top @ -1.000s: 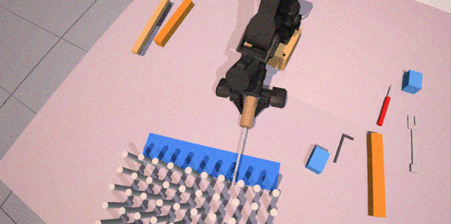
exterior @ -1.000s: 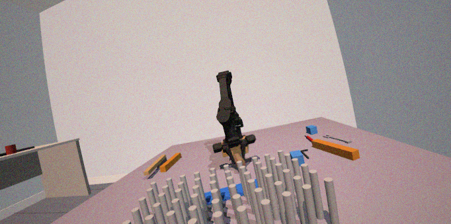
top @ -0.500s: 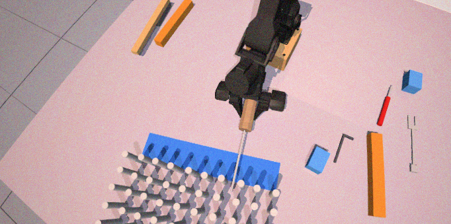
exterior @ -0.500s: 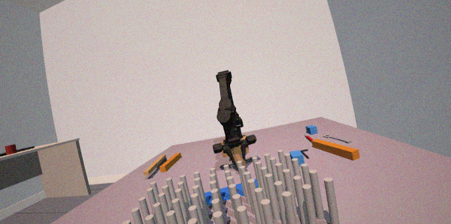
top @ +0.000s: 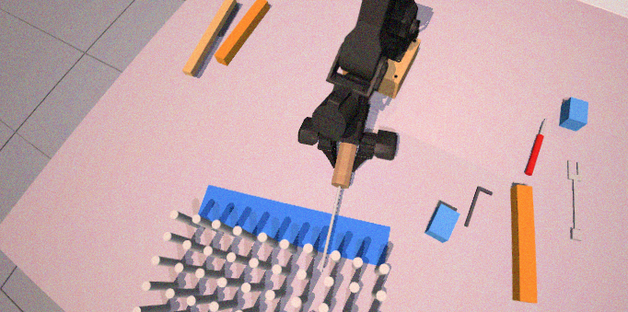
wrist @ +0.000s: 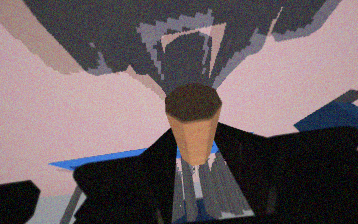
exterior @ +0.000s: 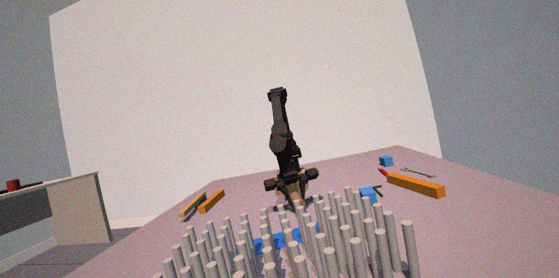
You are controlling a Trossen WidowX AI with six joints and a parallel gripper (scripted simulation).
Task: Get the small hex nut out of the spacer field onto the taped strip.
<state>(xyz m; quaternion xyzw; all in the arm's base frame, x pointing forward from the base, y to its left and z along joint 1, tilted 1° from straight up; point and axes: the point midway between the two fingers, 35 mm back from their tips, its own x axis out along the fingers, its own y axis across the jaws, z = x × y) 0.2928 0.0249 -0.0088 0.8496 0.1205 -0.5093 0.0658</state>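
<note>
My gripper (top: 343,161) (wrist: 192,127) is shut on the wooden handle (top: 344,166) (wrist: 196,135) of a tool with a long thin metal shaft (top: 335,213). In the top view the shaft crosses over the blue taped strip (top: 295,211) (wrist: 105,159), and its tip is between spacers of the front rows, right of the field's middle. The standing metal spacers (top: 308,248) (exterior: 329,251) are pale-topped upright posts; those in view stand upright. The gripper is behind the strip, outside the field. The hex nut is not visible. Whether the shaft touches a spacer cannot be told.
Right of the field lie a blue block (top: 443,223), a black hex key (top: 471,207), an orange bar (top: 524,244), a red-handled tool (top: 534,154), a thin forked tool (top: 574,202) and another blue block (top: 574,114). Two bars (top: 209,37) (top: 243,32) lie at the far left.
</note>
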